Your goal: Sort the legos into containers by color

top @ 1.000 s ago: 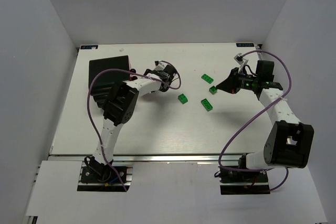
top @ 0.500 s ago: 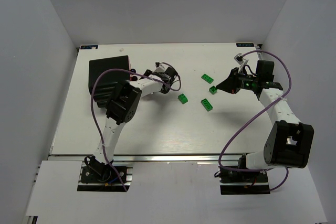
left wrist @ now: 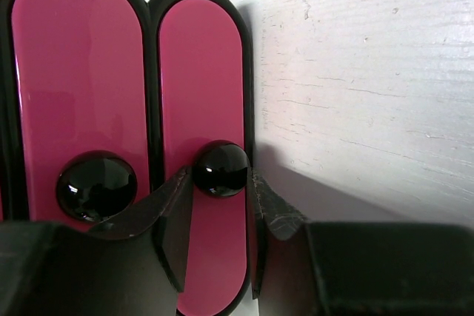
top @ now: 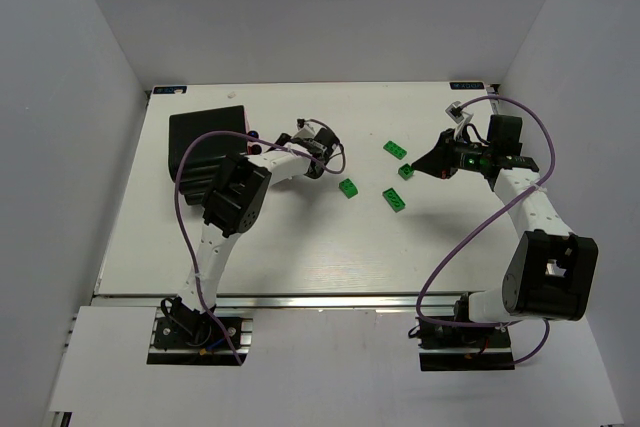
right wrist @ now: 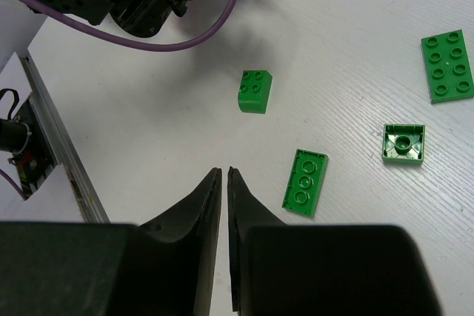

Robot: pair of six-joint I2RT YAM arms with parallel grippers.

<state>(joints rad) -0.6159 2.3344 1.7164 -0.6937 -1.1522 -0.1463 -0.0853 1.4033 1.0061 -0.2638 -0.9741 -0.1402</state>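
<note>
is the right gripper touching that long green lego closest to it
Apart. The right wrist view shows a strip of white table between the right gripper and the long green lego.

White wood-grain table, plain pale walls, metal rail

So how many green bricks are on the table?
4. The square brick sits nearest the left arm, the long brick nearest the front, the upside-down brick by the right end effector, the flat brick farthest back. More may be hidden.
</note>
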